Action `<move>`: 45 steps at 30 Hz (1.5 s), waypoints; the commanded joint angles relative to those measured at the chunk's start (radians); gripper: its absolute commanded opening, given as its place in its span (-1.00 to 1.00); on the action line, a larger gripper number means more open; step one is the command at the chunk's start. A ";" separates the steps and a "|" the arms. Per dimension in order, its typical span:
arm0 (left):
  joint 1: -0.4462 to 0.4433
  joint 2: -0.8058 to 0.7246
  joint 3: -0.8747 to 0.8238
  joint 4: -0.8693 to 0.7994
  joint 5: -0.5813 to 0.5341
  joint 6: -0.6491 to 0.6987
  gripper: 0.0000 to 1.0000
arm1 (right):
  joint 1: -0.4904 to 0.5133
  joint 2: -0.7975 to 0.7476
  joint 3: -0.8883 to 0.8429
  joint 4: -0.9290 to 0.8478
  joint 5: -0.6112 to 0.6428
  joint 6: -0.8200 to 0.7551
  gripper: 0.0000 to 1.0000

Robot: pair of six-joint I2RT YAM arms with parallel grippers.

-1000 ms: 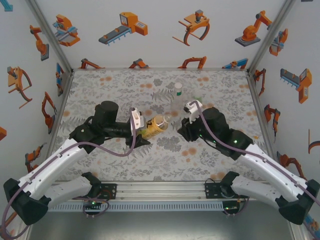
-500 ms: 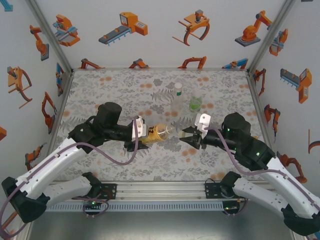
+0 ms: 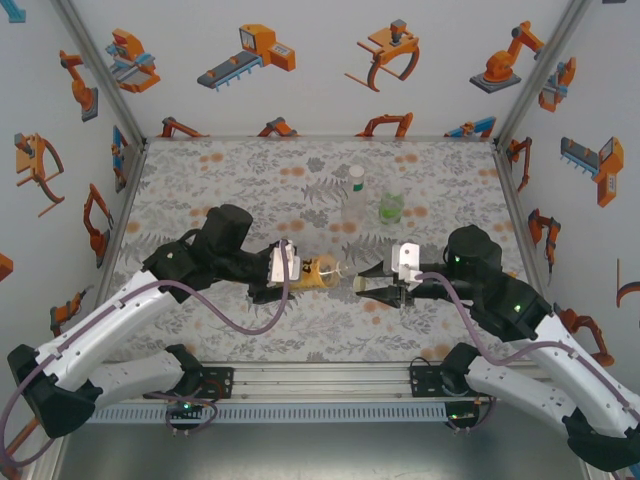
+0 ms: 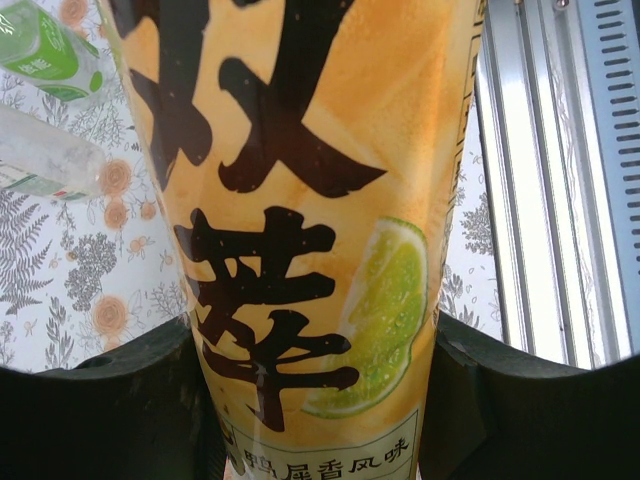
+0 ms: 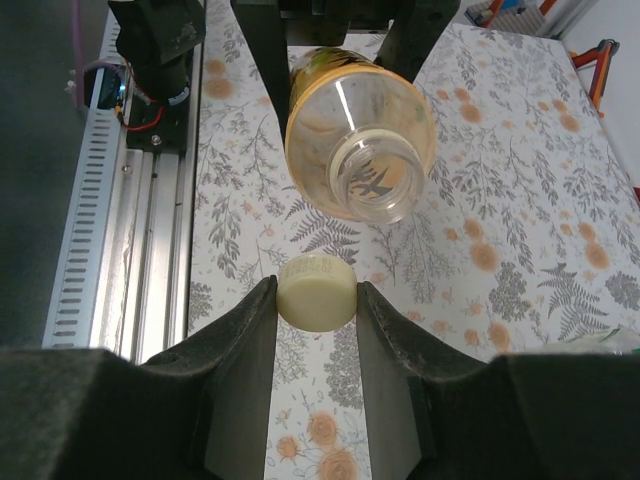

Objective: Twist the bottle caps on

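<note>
**Cap held at bottle mouth, not yet joined**

The left gripper (image 3: 295,275) is clamped around the clear plastic bottle with the yellow-orange label (image 5: 360,140). It holds the bottle on its side above the floral-patterned table (image 3: 220,180), open mouth toward the right arm. The right gripper (image 3: 368,283) pinches a small pale yellow round plastic cap (image 5: 317,290) near that mouth, apart from it. Farther back stand a slim colourless bottle (image 3: 354,198) and a short green-tinted bottle (image 3: 391,206), both upright, side by side.

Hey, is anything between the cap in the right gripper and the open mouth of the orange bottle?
Nothing visible does. The cap, pinched in the right gripper, faces the open mouth of the orange bottle held by the left gripper, with only air between them.
</note>
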 commanded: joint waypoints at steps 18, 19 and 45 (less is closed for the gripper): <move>-0.034 0.037 0.015 -0.037 -0.035 0.056 -1.00 | 0.000 0.031 0.078 0.053 -0.037 -0.006 -0.82; -0.034 0.036 0.016 -0.036 -0.035 0.056 -1.00 | -0.001 0.033 0.079 0.053 -0.037 -0.006 -0.83; -0.036 0.000 -0.023 0.002 -0.036 0.048 -1.00 | 0.000 0.034 0.093 0.062 -0.025 0.006 -0.87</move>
